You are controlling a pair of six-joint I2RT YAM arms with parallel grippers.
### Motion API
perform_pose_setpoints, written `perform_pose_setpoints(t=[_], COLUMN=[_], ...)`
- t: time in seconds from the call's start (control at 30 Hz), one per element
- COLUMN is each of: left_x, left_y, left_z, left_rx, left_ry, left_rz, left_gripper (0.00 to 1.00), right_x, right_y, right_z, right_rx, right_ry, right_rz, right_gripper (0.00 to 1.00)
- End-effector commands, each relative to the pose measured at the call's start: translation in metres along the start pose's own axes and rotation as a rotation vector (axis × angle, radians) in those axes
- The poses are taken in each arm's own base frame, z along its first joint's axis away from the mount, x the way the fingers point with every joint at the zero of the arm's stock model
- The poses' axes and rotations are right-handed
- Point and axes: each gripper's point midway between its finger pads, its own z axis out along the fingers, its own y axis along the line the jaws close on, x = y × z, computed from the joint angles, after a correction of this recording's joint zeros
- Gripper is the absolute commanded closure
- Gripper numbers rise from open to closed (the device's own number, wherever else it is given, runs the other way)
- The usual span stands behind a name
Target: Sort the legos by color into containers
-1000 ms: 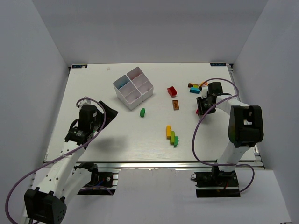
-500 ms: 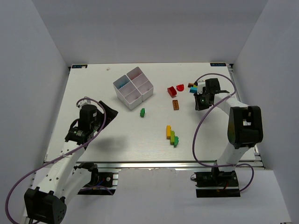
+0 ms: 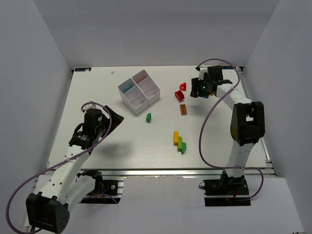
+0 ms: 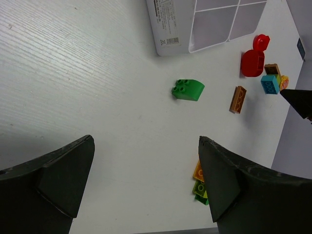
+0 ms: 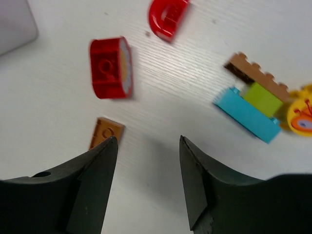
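The right pincer (image 5: 146, 146) hangs over the far right part of the table (image 3: 107, 146), its two fingers wide apart with nothing between them. Below it lie a red brick (image 5: 109, 67), a red curved piece (image 5: 167, 17) beyond it, and a flat orange piece (image 5: 106, 132) close to the left finger. To the right is a clump of a brown strip, a green block and a blue brick (image 5: 246, 114), touching a yellow round piece (image 5: 302, 117). The left pincer (image 4: 146, 146) is held above the near left of the table, also wide open and empty. A lone green brick (image 4: 188, 90) sits on the table between it and the white divided tray (image 4: 168, 29). A yellow and green stack (image 3: 179, 141) lies well apart, nearer the arms; what the tray holds is too small to tell
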Motion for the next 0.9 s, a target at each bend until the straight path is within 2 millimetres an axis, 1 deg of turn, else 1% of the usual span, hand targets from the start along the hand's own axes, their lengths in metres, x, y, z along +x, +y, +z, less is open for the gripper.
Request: perform_pose_setpoints(t=[0.0, 0.07, 0.1, 0.17, 0.2, 0.23, 0.27, 0.3, 0.37, 0.4, 0.43, 0.47, 0.53, 0.57, 0.67, 0.7, 0.87], left_x=[-0.008, -0.008, -0.008, -0.008, -0.008, -0.009, -0.009, -0.009, -0.01, -0.009, -0.009, -0.009, -0.008, -0.008, -0.004, -0.005, -0.005], left_y=[-0.01, -0.009, -0.01, -0.009, -0.009, -0.009, -0.008, -0.008, -0.008, -0.007, -0.006, -0.006, -0.005, -0.005, -0.002, -0.003, -0.002], left_z=[-0.006, -0.007, -0.008, -0.009, -0.009, -0.011, -0.011, -0.011, -0.013, -0.013, -0.013, -0.013, -0.012, -0.012, -0.01, -0.01, -0.008], left_rx=[0.024, 0.026, 0.03, 0.027, 0.025, 0.025, 0.02, 0.017, 0.014, 0.01, 0.007, 0.006, 0.005, 0.003, -0.008, -0.007, -0.021], left_ry=[-0.019, -0.02, -0.021, -0.022, -0.025, -0.027, -0.028, -0.03, -0.029, -0.029, -0.03, -0.029, -0.027, -0.027, -0.015, -0.016, -0.009], left_rz=[-0.005, -0.016, -0.022, -0.032, -0.036, -0.039, -0.042, -0.042, -0.045, -0.044, -0.048, -0.049, -0.054, -0.057, -0.058, -0.059, -0.05], left_gripper=[0.04, 0.04, 0.03, 0.04, 0.04, 0.04, 0.04, 0.03, 0.04, 0.04, 0.04, 0.04, 0.03, 0.04, 0.04, 0.04, 0.03], right_x=[-0.056, -0.067, -0.08, -0.083, -0.077, -0.091, -0.092, -0.087, -0.089, -0.085, -0.085, -0.089, -0.088, -0.094, -0.092, -0.088, -0.078], right_y=[0.031, 0.028, 0.024, 0.021, 0.017, 0.016, 0.013, 0.011, 0.008, 0.007, 0.005, 0.001, -0.001, 0.0, 0.003, 0.005, 0.011], right_z=[0.01, 0.022, 0.035, 0.049, 0.065, 0.065, 0.071, 0.081, 0.088, 0.094, 0.096, 0.097, 0.103, 0.103, 0.111, 0.116, 0.128], right_rx=[-0.033, -0.001, 0.009, 0.015, 0.018, 0.024, 0.05, 0.071, 0.093, 0.101, 0.112, 0.133, 0.133, 0.128, 0.116, 0.112, 0.117], right_ry=[-0.152, -0.165, -0.173, -0.154, -0.132, -0.159, -0.163, -0.154, -0.167, -0.159, -0.16, -0.175, -0.178, -0.19, -0.187, -0.178, -0.153], right_rz=[-0.086, -0.094, -0.086, -0.035, -0.013, -0.011, 0.022, 0.026, 0.036, 0.046, 0.055, 0.063, 0.063, 0.06, 0.056, 0.054, 0.04], right_gripper=[0.41, 0.4, 0.39, 0.38, 0.38, 0.38, 0.37, 0.34, 0.33, 0.33, 0.32, 0.32, 0.3, 0.3, 0.3, 0.3, 0.32])
